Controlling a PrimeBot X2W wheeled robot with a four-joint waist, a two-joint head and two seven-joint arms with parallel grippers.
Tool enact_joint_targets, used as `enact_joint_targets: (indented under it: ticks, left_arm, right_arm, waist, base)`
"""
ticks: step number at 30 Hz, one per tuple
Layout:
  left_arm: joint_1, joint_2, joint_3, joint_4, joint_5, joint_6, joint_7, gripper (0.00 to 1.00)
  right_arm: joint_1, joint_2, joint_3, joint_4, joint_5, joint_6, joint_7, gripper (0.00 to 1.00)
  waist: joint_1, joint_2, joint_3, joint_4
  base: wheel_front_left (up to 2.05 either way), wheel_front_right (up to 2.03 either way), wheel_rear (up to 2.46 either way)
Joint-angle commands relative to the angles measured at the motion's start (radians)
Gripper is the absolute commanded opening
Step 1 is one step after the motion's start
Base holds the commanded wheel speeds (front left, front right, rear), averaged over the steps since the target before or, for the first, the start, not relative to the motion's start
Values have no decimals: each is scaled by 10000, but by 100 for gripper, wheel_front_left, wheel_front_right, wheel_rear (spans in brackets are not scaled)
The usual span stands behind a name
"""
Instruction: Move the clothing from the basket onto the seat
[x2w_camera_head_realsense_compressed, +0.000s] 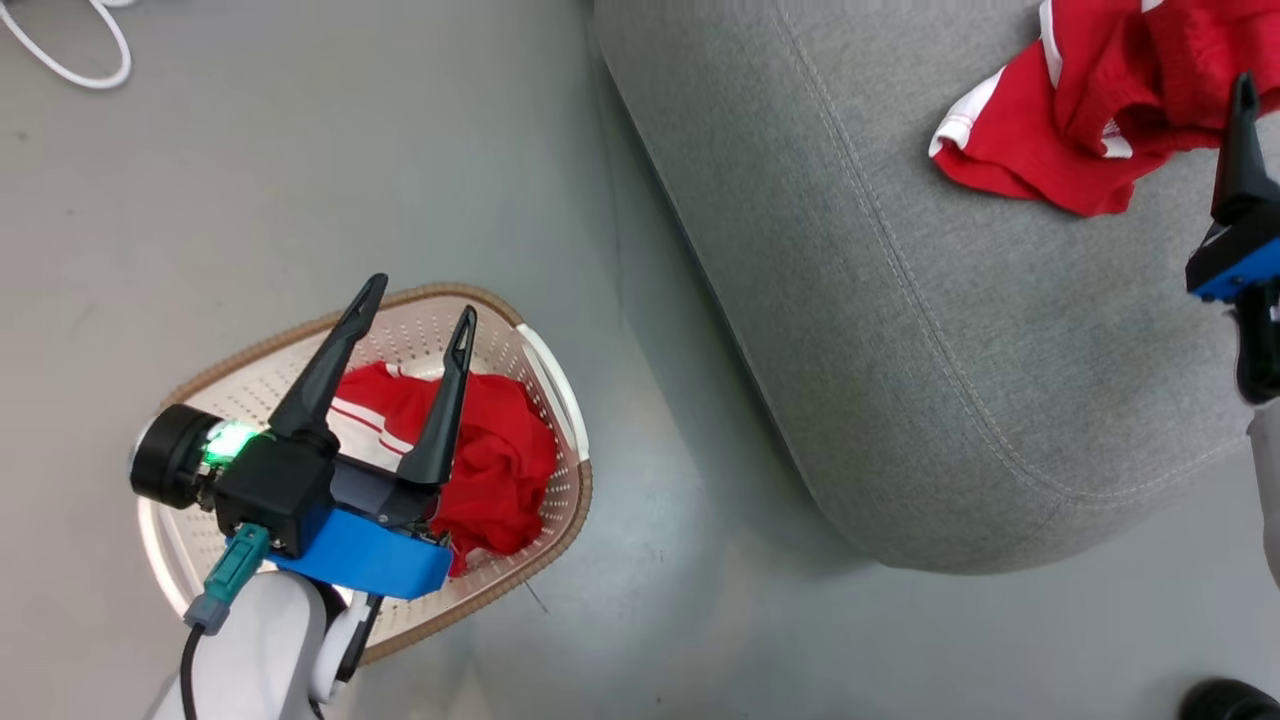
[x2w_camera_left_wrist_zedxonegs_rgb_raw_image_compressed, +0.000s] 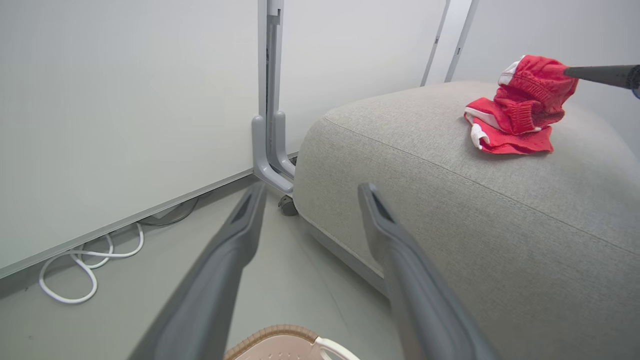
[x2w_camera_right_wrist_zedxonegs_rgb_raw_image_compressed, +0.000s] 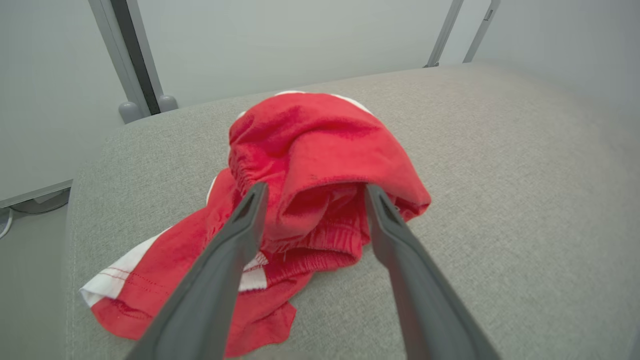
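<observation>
A red garment with white stripes (x2w_camera_head_realsense_compressed: 500, 460) lies crumpled in the cream perforated basket (x2w_camera_head_realsense_compressed: 565, 400) on the floor. My left gripper (x2w_camera_head_realsense_compressed: 420, 302) hovers above it, open, its fingers spread with nothing between them. In the left wrist view it (x2w_camera_left_wrist_zedxonegs_rgb_raw_image_compressed: 312, 192) points past the basket's brown rim (x2w_camera_left_wrist_zedxonegs_rgb_raw_image_compressed: 280, 332) toward the grey seat (x2w_camera_left_wrist_zedxonegs_rgb_raw_image_compressed: 450, 200). Another red garment with white trim (x2w_camera_head_realsense_compressed: 1080, 110) sits bunched on the seat (x2w_camera_head_realsense_compressed: 900, 300). My right gripper (x2w_camera_right_wrist_zedxonegs_rgb_raw_image_compressed: 315, 192) is open, its fingers either side of that garment's raised fold (x2w_camera_right_wrist_zedxonegs_rgb_raw_image_compressed: 320, 150). One of its fingers (x2w_camera_head_realsense_compressed: 1240, 150) shows at the head view's right edge.
A white cable (x2w_camera_head_realsense_compressed: 70, 60) loops on the grey floor at the far left, by a pale partition wall with a grey post (x2w_camera_left_wrist_zedxonegs_rgb_raw_image_compressed: 270, 100). A strip of floor separates the basket from the seat. A dark object (x2w_camera_head_realsense_compressed: 1230, 700) sits at the lower right corner.
</observation>
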Motion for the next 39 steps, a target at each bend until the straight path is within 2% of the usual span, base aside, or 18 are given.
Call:
enact_joint_targets:
  ticks: [1, 12, 20, 27, 34, 39]
  left_arm:
    - [-112, -122, -11, 130, -94, 50, -85, 100]
    - [531, -1281, 538, 1019, -473, 47, -169, 100]
    - [1206, -1980, 1312, 1422, -370, -40, -171, 100]
    - [1905, -2326, 1963, 1789, -322, -112, -172, 100]
    - [2331, -2460, 2575, 2060, -350, -165, -170, 100]
    - [2567, -2498, 2852, 2240, -210, -208, -164, 100]
  right_arm:
    - [308, -25, 48, -156, -48, 1, -52, 100]
    - [2765, 150, 646, -1853, -304, 1, -51, 100]
    - [4407, 687, 1008, -3200, -702, 1, -20, 100]
    - [6025, 1271, 1152, -5044, -744, 1, 603, 100]
    - [7524, 1742, 1058, -7050, -806, 1, 1315, 100]
    - [8311, 2030, 895, -8032, -905, 1, 1664, 100]
  waist:
    - [0, 0, -414, 139]
    - [0, 0, -2379, 650]
    - [0, 0, -3582, 1149]
    - [0, 0, -4456, 1664]
    - [0, 0, -4917, 2375]
    - [0, 0, -5170, 2915]
  base:
    - [0, 0, 0]
    - [0, 0, 0]
    - [0, 0, 0]
    - [0, 0, 0]
    - [0, 0, 0]
    - [0, 0, 0]
